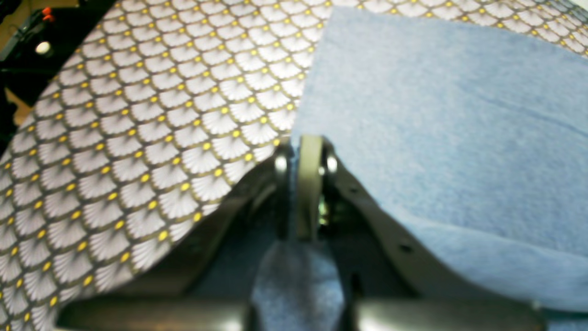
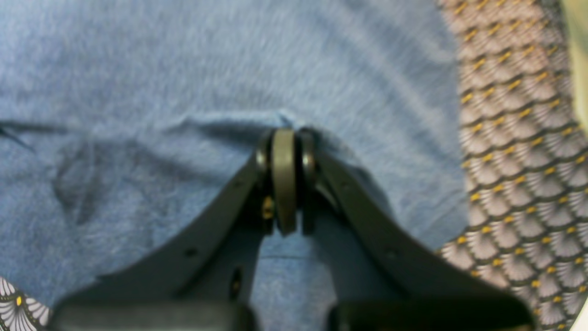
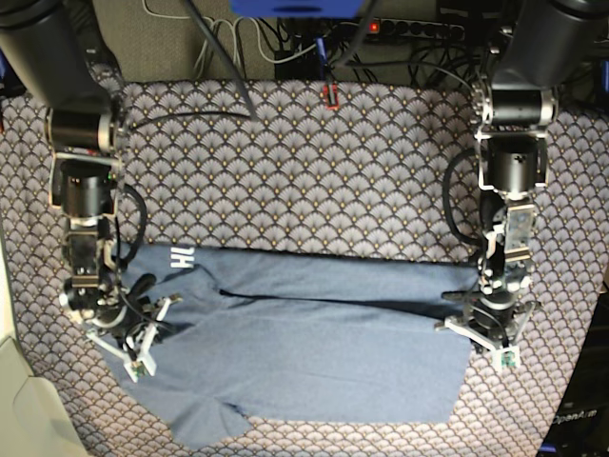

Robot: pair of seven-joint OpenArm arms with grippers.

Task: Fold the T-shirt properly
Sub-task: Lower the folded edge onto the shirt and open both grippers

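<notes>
Blurred blue T-shirt [image 2: 183, 69] shows behind both fingers' tips (wrist views soft).

The T-shirt [image 3: 314, 352] lies spread across the near half of the tablecloth [image 3: 304, 171] on the worktop, with 2 pincers at its opposite side edges: the left pincer [image 3: 487, 319], the right pincer [image 3: 122, 319].

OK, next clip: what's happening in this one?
A two-armed robot is partway through folding a blue-grey T-shirt spread on a fan-patterned tablecloth. The left gripper is shut on one side edge of the shirt, and the right gripper is shut on a pinch of fabric at the opposite end. One long fold already runs across the shirt, and a bit of white lettering shows at a corner. The fold isn't finished yet.
</notes>
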